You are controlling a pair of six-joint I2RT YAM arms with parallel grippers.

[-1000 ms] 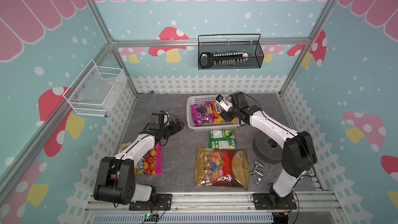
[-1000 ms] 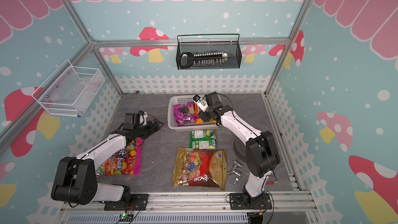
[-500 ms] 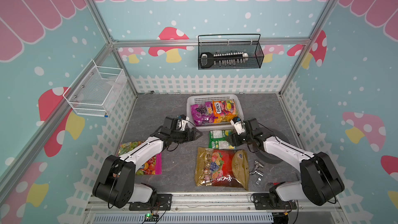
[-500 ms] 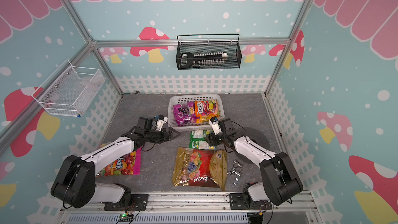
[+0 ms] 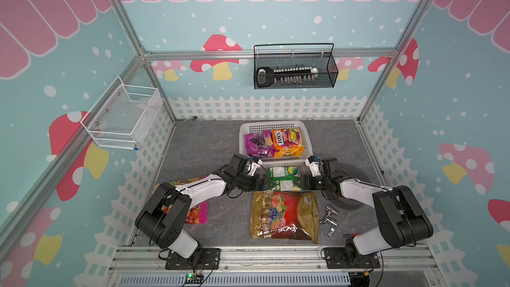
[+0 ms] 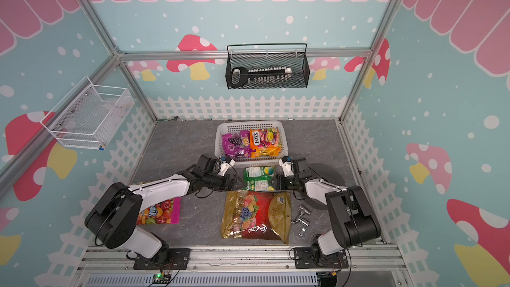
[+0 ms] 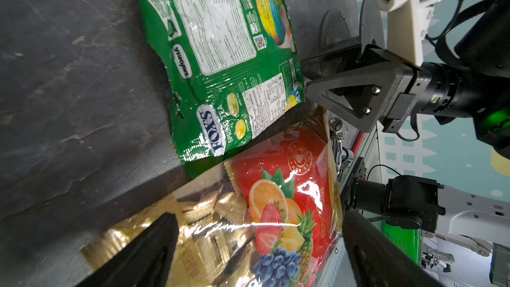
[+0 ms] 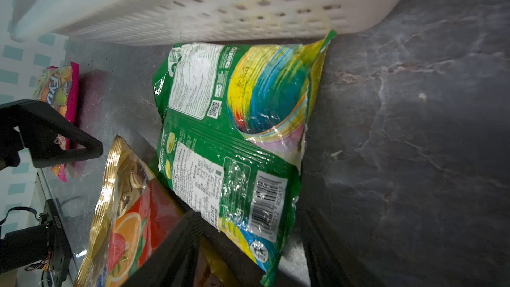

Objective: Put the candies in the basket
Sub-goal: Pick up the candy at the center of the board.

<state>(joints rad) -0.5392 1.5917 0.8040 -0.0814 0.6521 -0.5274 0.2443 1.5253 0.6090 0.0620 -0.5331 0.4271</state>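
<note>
A: Where do we see the green bag (image 5: 284, 179)?

B: It lies flat on the table (image 5: 198, 150), printed back up, just in front of the basket (image 5: 242, 139). In the right wrist view its far edge lies right by the basket wall. Its near edge meets the red bag (image 5: 284, 213), which lies flat closer to our bases.

A: And our grippers?

B: We have one on each side of the green bag, both low over the table. Our left gripper (image 5: 262, 184) sits at the bag's left edge with its jaws spread wide, and it has hold of nothing. Our right gripper (image 5: 303, 183) sits at the bag's right edge, its jaws also apart. In its wrist view the bag's near corner lies between the fingers (image 8: 171, 244), but they are not pressed onto it.

A: What do we see in the basket?

B: A purple bag (image 5: 258, 143) and an orange bag (image 5: 278, 139) lie side by side. More orange and yellow wrapping shows beside them, and we cannot tell where one bag ends.

A: Anything else on the table?

B: A pink-edged bag (image 6: 160, 211) lies at the left, partly under our left arm. Some metal parts (image 5: 329, 216) sit just right of the red bag.
</note>
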